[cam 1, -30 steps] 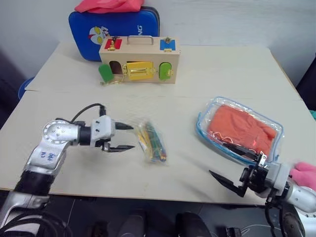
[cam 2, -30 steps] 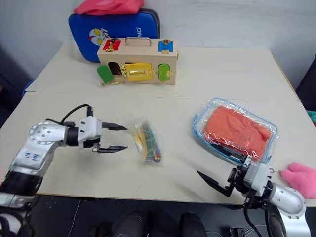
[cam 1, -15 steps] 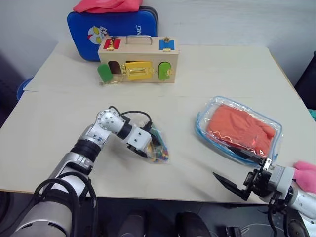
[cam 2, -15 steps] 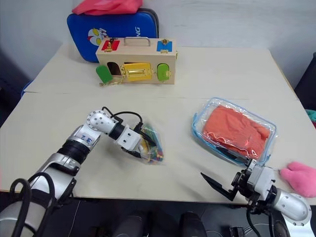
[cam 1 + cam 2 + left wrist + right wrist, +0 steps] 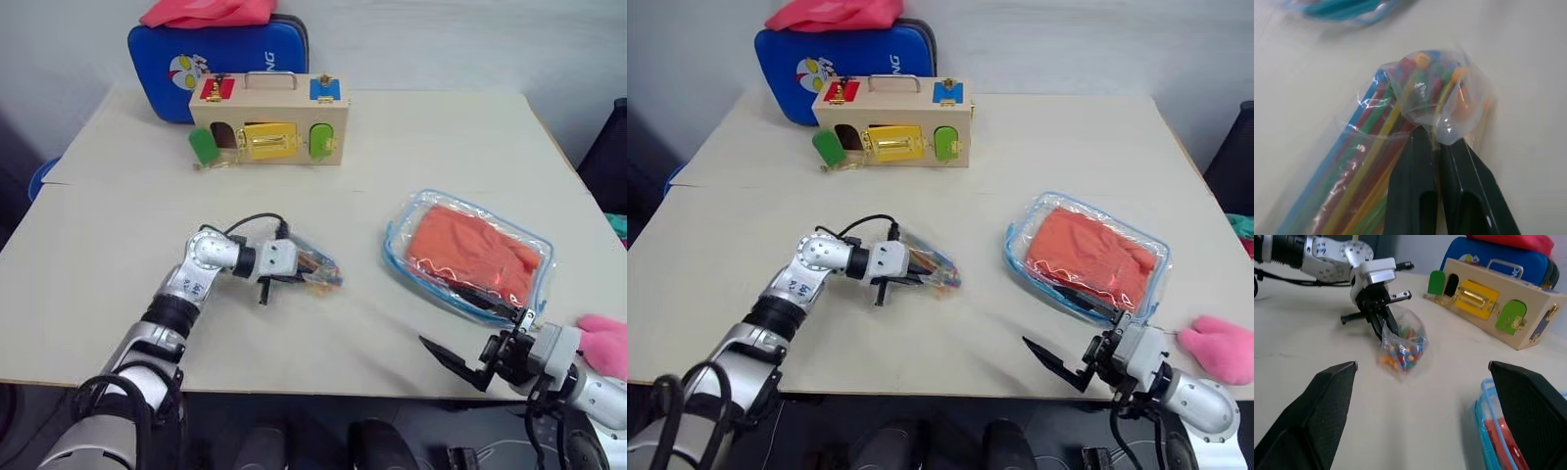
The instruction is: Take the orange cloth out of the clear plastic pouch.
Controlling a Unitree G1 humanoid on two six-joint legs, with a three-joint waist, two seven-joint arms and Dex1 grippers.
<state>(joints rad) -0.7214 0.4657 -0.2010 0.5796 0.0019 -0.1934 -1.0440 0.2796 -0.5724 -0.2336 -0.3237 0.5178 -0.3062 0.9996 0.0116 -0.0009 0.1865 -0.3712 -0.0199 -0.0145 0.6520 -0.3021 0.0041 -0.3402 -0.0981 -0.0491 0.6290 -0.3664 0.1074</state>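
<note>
The left gripper [image 5: 1437, 147], open and short of the bag of sticks [image 5: 315, 270] a second ago, has reached forward and pinched its fingers [image 5: 1413, 186] together on the bag's plastic. The bag has swung from lying lengthwise toward the desk's [image 5: 411, 147] near edge to lying on a slant.
</note>
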